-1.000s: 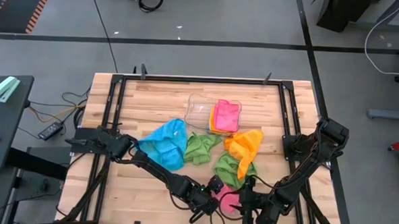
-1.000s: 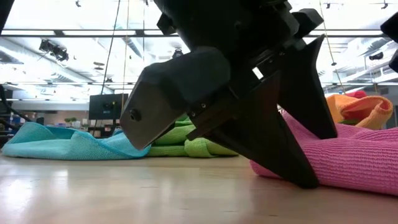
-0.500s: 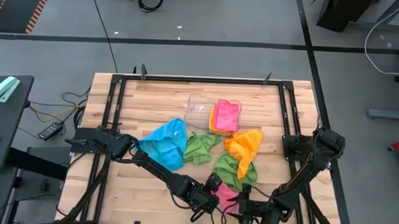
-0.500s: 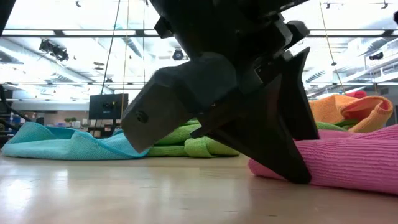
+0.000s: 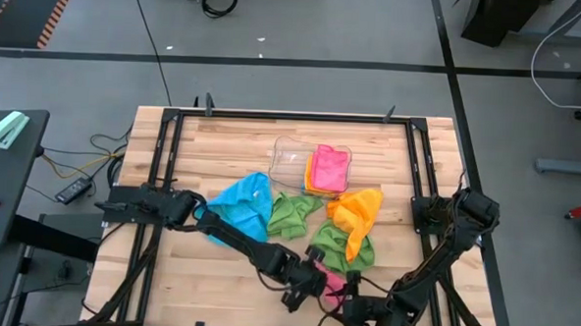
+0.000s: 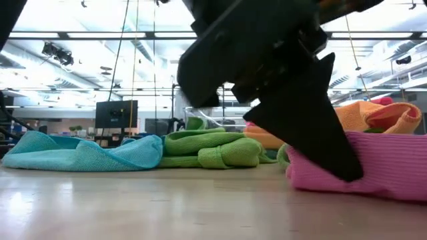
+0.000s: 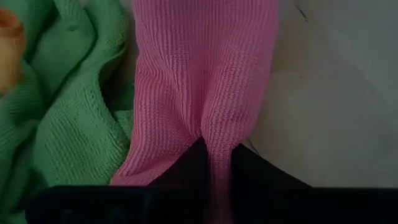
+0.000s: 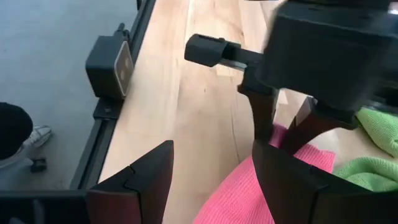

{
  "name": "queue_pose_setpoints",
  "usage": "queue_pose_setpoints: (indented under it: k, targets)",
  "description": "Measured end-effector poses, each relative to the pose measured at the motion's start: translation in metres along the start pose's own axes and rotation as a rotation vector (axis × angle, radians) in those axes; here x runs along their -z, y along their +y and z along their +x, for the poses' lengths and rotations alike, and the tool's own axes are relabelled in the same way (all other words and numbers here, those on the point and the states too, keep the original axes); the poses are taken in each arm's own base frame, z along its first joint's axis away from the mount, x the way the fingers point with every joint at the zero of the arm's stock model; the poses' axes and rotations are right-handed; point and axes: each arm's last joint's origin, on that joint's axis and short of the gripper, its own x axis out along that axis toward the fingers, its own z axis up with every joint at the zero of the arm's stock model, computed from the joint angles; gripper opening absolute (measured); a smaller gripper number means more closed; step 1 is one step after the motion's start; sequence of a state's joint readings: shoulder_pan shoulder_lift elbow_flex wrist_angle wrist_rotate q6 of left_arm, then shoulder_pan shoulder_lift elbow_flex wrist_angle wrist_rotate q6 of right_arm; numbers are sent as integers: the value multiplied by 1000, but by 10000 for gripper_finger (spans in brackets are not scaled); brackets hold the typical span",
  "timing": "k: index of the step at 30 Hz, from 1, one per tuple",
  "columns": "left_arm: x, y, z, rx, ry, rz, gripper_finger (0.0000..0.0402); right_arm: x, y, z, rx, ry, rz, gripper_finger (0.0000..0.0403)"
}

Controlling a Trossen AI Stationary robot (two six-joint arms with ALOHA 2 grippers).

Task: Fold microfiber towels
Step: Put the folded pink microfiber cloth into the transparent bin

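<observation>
The wooden worktop carries a loose heap of microfiber towels near its middle. A clear plastic tray at the far side holds a folded pink and orange stack. In front of it lie a blue towel, a green towel, an orange towel and a second green towel. The pink towel lies at the near edge, just beside that second green one. The left gripper is reached across to it, and its jaws are seen pinched shut on a ridge of the pink cloth. The right gripper is held low close by, jaws apart, apparently touching nothing.
</observation>
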State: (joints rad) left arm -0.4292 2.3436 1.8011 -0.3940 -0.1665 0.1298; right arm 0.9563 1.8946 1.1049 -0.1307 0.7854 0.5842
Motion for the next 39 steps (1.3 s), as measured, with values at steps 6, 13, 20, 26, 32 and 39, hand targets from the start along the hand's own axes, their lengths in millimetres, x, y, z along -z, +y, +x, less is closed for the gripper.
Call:
queue_pose_setpoints:
  k: [6, 13, 20, 26, 32, 39]
  targets:
    - [-5, 5, -10, 38, -17, -91, 42, 2, 2, -3, 2, 3, -9, 227]
    - [-9, 14, -19, 87, -31, -238, 50, 8, -5, -1, 57, 47, -60, 227]
    - [-9, 19, -20, 98, -30, -334, 39, 5, -10, 4, 73, 55, -59, 228]
    - [-12, 24, -25, 107, -51, -380, 46, 6, -17, 8, 106, 87, -64, 236]
    - [-13, 24, -26, 110, -55, -394, 35, 17, -22, 12, 128, 113, -50, 239]
    - [-14, 23, -26, 110, -60, -395, 50, 28, -27, 13, 130, 167, -20, 224]
